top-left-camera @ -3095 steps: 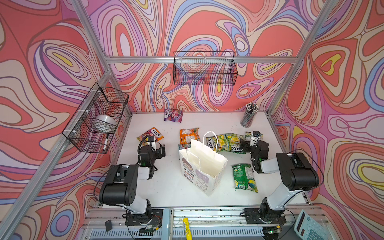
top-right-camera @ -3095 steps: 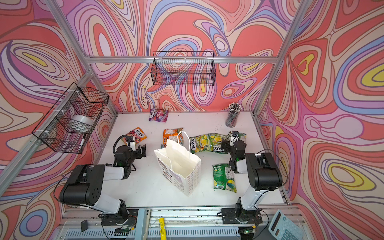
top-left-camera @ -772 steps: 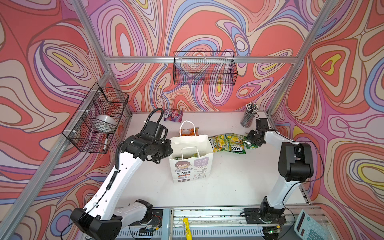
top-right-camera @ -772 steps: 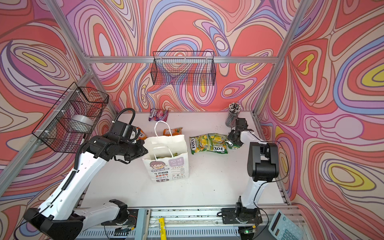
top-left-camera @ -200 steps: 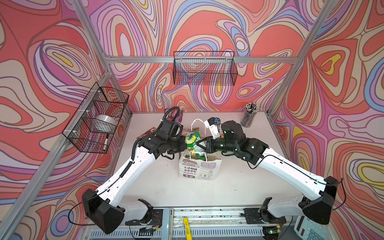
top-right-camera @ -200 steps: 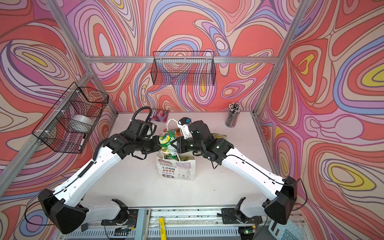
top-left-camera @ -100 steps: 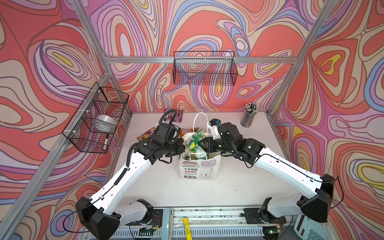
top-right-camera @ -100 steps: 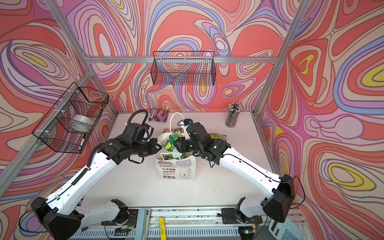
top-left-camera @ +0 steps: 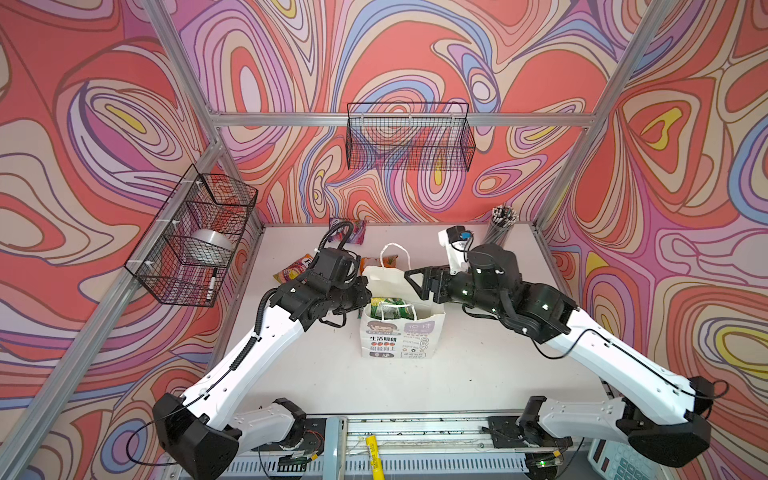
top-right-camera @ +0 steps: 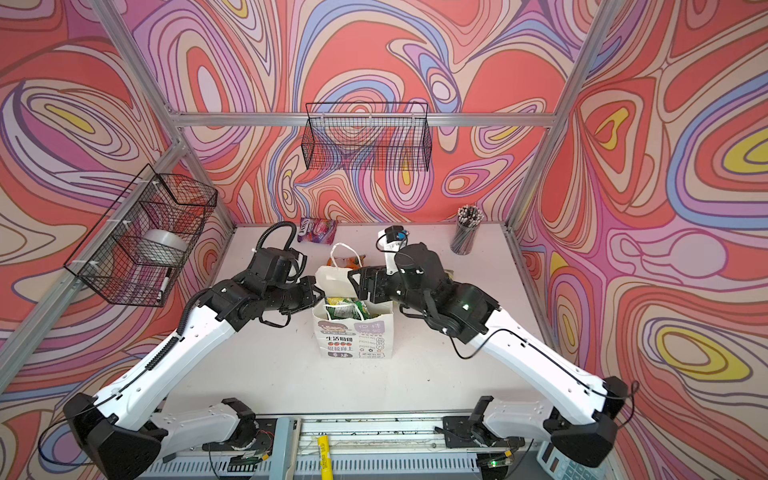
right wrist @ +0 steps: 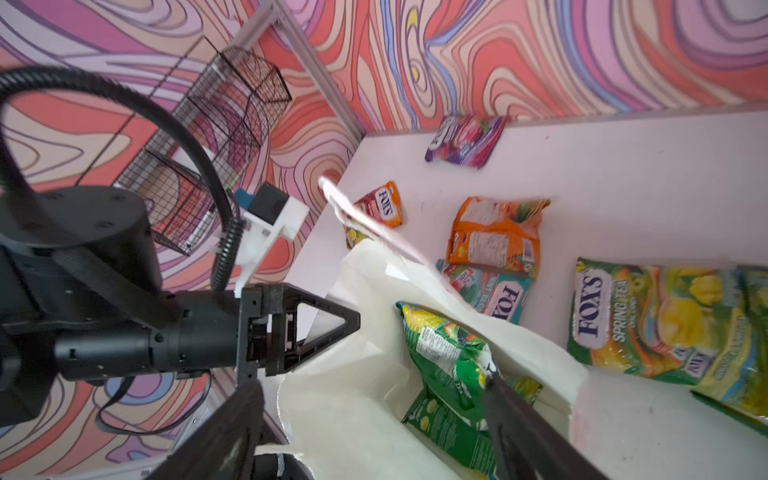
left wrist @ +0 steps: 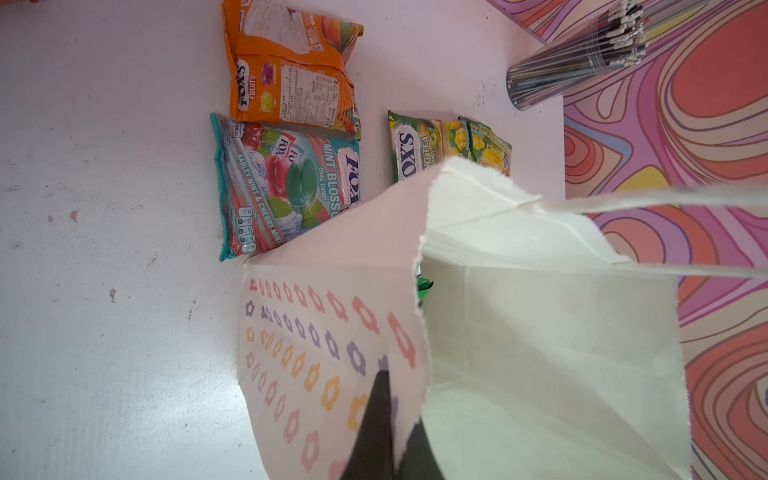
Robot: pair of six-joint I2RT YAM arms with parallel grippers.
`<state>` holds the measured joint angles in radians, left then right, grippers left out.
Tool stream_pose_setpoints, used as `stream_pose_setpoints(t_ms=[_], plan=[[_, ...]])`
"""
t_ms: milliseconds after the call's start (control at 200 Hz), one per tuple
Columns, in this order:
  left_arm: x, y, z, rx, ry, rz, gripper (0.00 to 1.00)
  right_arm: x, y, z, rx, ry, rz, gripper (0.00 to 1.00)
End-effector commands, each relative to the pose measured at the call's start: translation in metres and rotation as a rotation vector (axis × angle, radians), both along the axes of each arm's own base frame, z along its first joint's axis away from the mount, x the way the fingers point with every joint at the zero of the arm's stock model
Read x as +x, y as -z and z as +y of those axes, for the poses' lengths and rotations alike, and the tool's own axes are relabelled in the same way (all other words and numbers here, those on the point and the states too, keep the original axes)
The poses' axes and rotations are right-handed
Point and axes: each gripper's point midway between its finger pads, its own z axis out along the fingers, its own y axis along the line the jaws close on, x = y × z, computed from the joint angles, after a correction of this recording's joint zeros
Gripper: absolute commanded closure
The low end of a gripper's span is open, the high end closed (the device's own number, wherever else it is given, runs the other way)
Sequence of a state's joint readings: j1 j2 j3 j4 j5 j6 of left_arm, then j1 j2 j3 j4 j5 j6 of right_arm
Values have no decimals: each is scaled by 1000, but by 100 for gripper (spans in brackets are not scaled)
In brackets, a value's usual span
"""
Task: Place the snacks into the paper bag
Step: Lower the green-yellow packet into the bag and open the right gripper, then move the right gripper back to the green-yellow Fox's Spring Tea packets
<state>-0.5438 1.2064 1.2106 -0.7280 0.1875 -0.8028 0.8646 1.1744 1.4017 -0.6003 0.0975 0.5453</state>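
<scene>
Robot test cell, aluminium frame (top-left-camera: 291,119), swirl-printed backdrop walls (top-left-camera: 415,54), white tabletop (top-left-camera: 457,374)

Left gripper (left wrist: 399,407) is pinched right on the paper bag (left wrist: 332,332), dark fingers either side of the flower-print side wall at the rim. A sliver of green packet (left wrist: 424,286) peeks from inside. Out on the white table (left wrist: 104,249), an orange packet (left wrist: 291,70) and a teal packet (left wrist: 282,187) lie edge to edge, with a yellow-green packet (left wrist: 436,141) half hidden behind the bag and a pen cup (left wrist: 573,70) by the wall.
</scene>
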Motion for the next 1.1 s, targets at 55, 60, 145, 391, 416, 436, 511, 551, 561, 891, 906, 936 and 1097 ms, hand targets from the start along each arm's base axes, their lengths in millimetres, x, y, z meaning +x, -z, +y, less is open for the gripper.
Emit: stream_pose_setpoints(t_ms=[55, 60, 145, 391, 416, 436, 511, 551, 561, 891, 906, 936, 1097], plan=[[4, 1, 3, -17, -76, 9, 100, 20, -17, -58, -140, 266, -139, 4], [4, 1, 3, -19, -77, 10, 100, 20, -17, -58, -140, 266, -139, 4], [1, -1, 8, -22, -106, 14, 100, 36, -15, -75, -185, 386, -173, 3], [0, 4, 20, 9, -172, 34, 100, 104, 11, -107, 16, 469, -78, 3], [0, 5, 19, 8, -172, 37, 100, 110, 13, -114, 33, 480, -70, 3], [0, 5, 19, 6, -174, 40, 100, 117, 16, -122, 45, 494, -59, 3], [3, 3, 18, -3, -189, 43, 100, 137, 26, -157, 102, 549, -14, 3], [4, 1, 17, -11, -190, 46, 100, 147, 32, -175, 148, 567, 10, 3], [4, 1, 16, -12, -191, 47, 100, 150, 34, -180, 158, 575, 16, 3], [18, 5, 5, 28, -141, 54, 100, 180, 167, -265, 294, 766, 246, 3], [18, 5, 4, 24, -137, 54, 100, 179, 174, -266, 289, 768, 263, 3], [18, 8, 1, 17, -127, 58, 100, 177, 188, -266, 279, 764, 292, 3], [13, 14, -5, -8, -88, 61, 100, 159, 235, -260, 265, 722, 393, 3]])
